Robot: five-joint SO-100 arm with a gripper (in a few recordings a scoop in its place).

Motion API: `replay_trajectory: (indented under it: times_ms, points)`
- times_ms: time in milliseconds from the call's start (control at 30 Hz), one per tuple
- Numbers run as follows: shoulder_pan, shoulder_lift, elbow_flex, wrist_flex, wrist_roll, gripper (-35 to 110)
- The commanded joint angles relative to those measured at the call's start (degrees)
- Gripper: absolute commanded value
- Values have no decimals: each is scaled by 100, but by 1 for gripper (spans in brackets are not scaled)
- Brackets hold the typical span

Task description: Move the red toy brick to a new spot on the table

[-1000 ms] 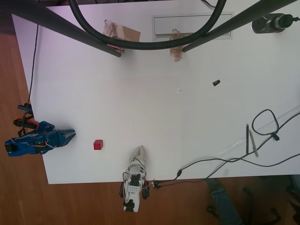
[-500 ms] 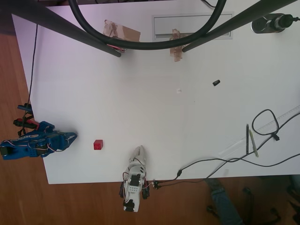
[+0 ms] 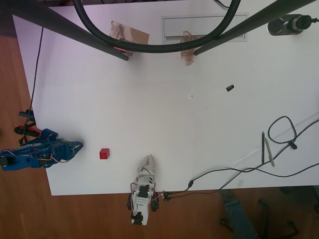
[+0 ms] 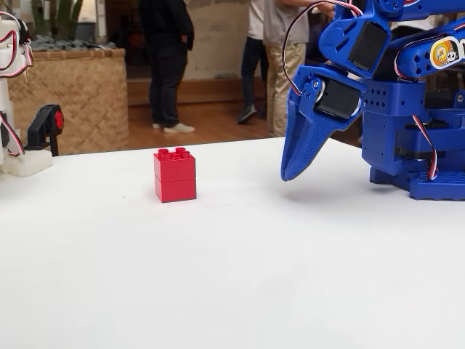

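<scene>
The brick hasn't moved yet: it sits untouched on the bench [image 4: 232,276], near its edge. The blue hand [image 4: 294,171], tips together, hangs beside the brick, not touching.

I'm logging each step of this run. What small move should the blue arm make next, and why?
Probably open the pincer and reach toward the red toy brick. The brick sits untouched on the table, with a clear gap between it and the pincer, which hangs tip-down just above the surface with its fingers looking together.
</scene>
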Motion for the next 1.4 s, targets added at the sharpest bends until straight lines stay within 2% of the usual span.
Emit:
replay_trajectory:
  times_ms: [0, 167, 267, 533, 800, 1167, 1367]
  points:
    - [141, -1134, -1397, -615, 176, 0]
    - [360, -3076, -3287, -1134, 352, 7]
    - [501, -3691, -3797, -1477, 149, 16]
    - [1046, -4254, -3296, -2733, -1274, 26]
    - [1521, -4474, -2566, -3647, -1758, 30]
    - [1564, -5089, -2329, -4175, -1354, 28]
    - [1556, -5449, -2320, -4298, -976, 9]
